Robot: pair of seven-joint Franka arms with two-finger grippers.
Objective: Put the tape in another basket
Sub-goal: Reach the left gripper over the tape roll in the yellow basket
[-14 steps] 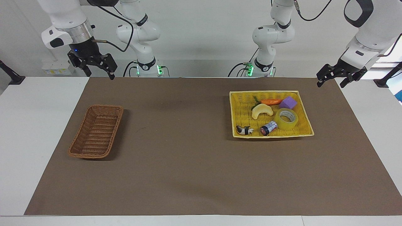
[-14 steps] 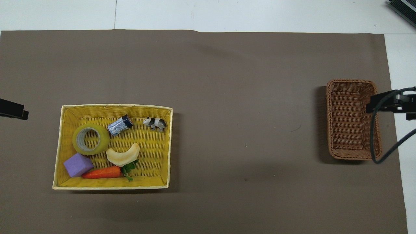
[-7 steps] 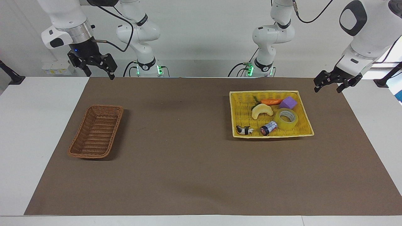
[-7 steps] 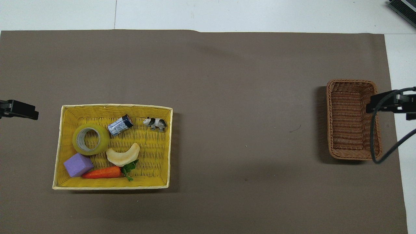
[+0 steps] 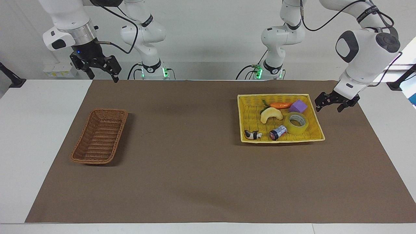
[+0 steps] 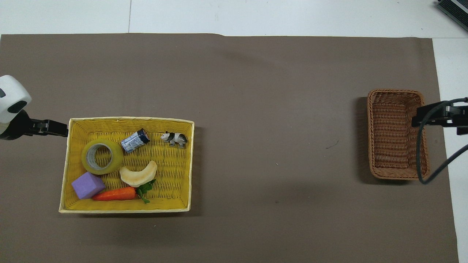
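Tape (image 5: 296,123): facing view shows arm bases

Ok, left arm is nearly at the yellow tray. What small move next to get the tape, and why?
Probably carry the left gripper in over the tape and begin lowering. It hangs open by the yellow tray edge, holding nothing. The tape lies flat beside the purple block and the can, so come straight down. The right gripper waits, and the brown basket is empty.

Tape (image 6: 102,156) in yellow tray (image 6: 128,210)
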